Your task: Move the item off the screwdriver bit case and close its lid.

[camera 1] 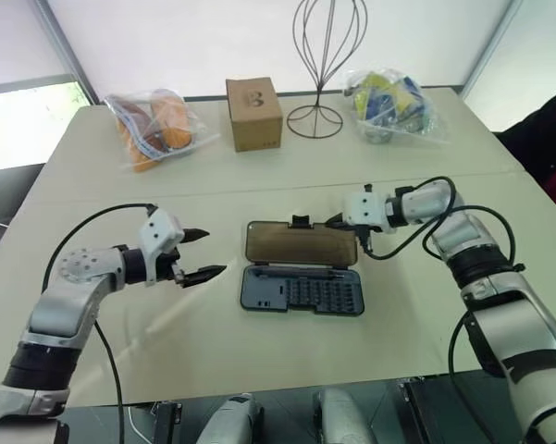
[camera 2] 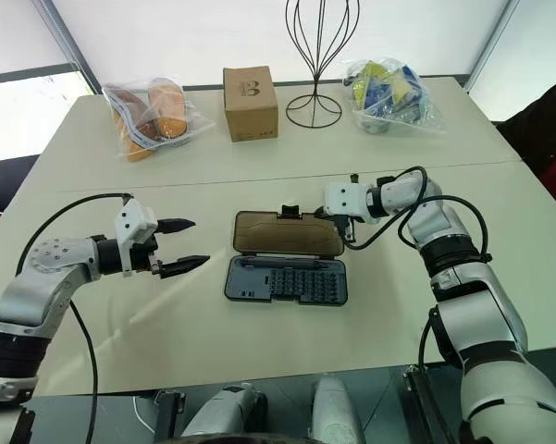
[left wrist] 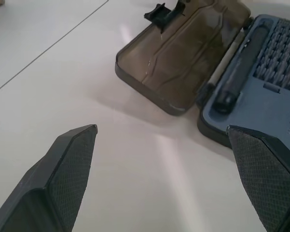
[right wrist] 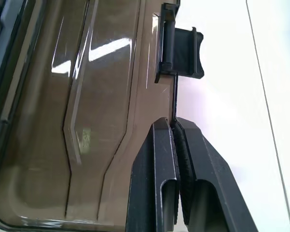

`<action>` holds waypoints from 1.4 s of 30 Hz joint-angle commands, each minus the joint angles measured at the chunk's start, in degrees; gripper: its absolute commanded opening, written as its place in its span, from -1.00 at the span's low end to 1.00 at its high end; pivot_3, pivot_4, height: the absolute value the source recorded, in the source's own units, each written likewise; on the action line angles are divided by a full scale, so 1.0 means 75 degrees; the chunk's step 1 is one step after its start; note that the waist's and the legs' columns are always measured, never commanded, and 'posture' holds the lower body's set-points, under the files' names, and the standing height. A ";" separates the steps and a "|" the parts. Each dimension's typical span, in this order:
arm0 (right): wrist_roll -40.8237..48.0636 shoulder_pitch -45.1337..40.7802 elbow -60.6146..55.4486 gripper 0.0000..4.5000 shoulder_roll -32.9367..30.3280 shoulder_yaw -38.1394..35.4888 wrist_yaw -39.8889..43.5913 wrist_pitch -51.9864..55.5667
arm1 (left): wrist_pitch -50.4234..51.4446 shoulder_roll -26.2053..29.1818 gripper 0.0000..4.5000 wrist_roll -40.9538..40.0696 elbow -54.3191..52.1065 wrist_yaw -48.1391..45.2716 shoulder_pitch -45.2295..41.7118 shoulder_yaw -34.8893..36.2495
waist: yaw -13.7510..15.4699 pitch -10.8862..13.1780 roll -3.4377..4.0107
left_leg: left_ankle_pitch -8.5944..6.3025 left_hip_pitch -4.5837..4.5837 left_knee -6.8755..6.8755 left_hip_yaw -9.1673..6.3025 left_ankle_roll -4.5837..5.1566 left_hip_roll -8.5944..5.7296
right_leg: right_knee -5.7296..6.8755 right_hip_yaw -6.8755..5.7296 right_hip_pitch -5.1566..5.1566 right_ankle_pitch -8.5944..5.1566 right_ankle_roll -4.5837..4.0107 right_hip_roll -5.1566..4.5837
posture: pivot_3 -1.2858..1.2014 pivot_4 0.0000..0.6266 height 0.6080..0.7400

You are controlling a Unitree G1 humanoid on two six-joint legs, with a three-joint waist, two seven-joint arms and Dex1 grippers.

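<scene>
From the head, the screwdriver bit case (camera 1: 302,289) lies open at mid-frame, long axis running left to right, its lid (camera 1: 301,242) folded flat just above the tray; nothing rests on either. The right gripper (camera 1: 336,222) sits at the lid's upper right edge, nearer than the left gripper (camera 1: 202,253), which hovers apart from the case's left end, jaws spread wide and empty.

Left wrist view: of the wide-set fingers (left wrist: 70,164), the left points at bare table (left wrist: 62,87) and the right one's tip overlaps the tray's near edge, the lid upper middle, the tray upper right.

Right wrist view: the fingers (right wrist: 157,169) are pressed together along the lid's far long edge, just below the black latch tab (right wrist: 181,48). Whether they pinch that rim I cannot tell.
</scene>
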 commanded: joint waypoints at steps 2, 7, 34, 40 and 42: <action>0.0064 0.0101 -0.0334 -0.98 0.0082 0.0003 0.0089 -0.0044 | 0.0003 -0.0007 1.00 -0.0127 -0.0275 0.0133 0.0083 0.0247 | -0.0001 0.0000 0.0000 | 0.0000 0.0000 0.0000 0.0000 0.0000 0.0000 | 0.0000 0.0000 0.0000 0.0000 0.0000 0.0000 | 0.03 -0.52 1.00; -0.0040 0.0113 -0.0300 -0.98 0.0135 0.0036 0.0006 -0.0072 | -0.0024 -0.0010 1.00 -0.0142 -0.0280 0.0227 0.0102 0.0257 | -0.0004 0.0000 0.0000 | 0.0000 0.0000 0.0000 0.0001 0.0000 0.0000 | 0.0000 -0.0001 0.0000 0.0000 0.0000 0.0001 | 0.03 -0.52 1.00; 0.2052 0.2043 -0.5086 1.00 -0.0759 -0.2334 -0.1304 0.5202 | 0.1492 0.0060 -0.04 -0.1265 -0.2328 -0.0268 0.0255 -0.0560 | 0.0045 0.0003 0.0004 | -0.0001 -0.0004 0.0007 -0.0003 0.0001 -0.0002 | 0.0001 0.0007 0.0010 0.0000 0.0000 -0.0006 | 0.03 -0.52 1.00; 0.2026 0.2376 -0.5660 1.00 -0.0495 -0.2145 -0.1977 0.5853 | 0.0918 0.0373 -0.97 -0.0632 -0.1758 -0.1270 -0.0276 -0.1598 | 0.0059 0.0004 0.0006 | -0.0001 -0.0004 0.0013 0.0005 0.0001 -0.0002 | -0.0001 0.0011 0.0010 0.0000 0.0000 -0.0004 | 0.03 -0.52 1.00; 0.2057 0.2409 -0.5711 1.00 -0.0457 -0.2104 -0.2093 0.5941 | 0.0616 0.0270 -0.97 -0.0321 -0.1338 -0.1398 -0.0465 -0.1850 | 0.0082 0.0004 0.0006 | -0.0001 -0.0003 0.0012 0.0004 0.0001 -0.0002 | -0.0001 0.0010 0.0011 0.0000 0.0000 -0.0003 | 0.03 -0.52 1.00</action>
